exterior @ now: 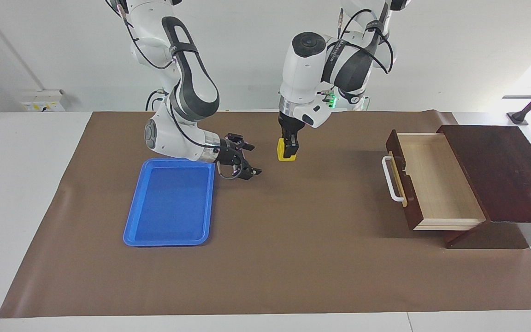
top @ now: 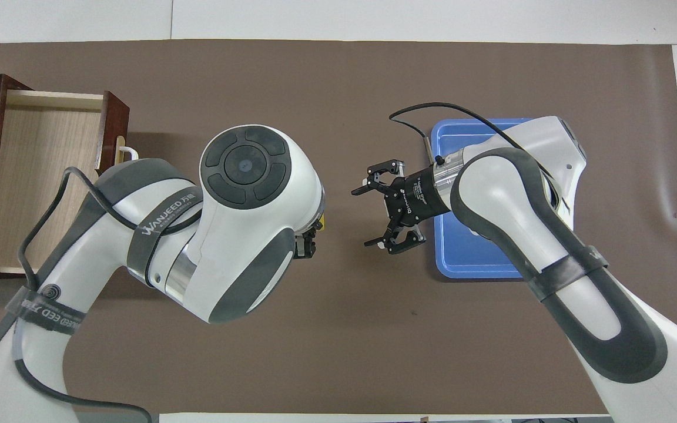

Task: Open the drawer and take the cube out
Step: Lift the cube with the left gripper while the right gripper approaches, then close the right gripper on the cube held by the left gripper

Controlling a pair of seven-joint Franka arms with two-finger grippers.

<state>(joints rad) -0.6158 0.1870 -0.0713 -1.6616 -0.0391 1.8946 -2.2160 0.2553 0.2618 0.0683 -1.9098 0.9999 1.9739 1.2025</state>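
While gripper-held [exterior: 287,151], cube [exterior: 285,154] over bare mat [exterior: 293,240].

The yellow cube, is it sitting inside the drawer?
No, the yellow cube is held up over the brown mat by the left gripper, and the open drawer shows only its pale wooden bottom.

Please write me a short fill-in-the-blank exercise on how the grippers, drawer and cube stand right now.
1. The left gripper is shut on the ____ cube.
2. The drawer stands ____, with nothing visible in it.
3. The right gripper, beside the blue tray, has its fingers ____.
4. The cube is held over the brown ____.

Missing words: yellow; open; open; mat
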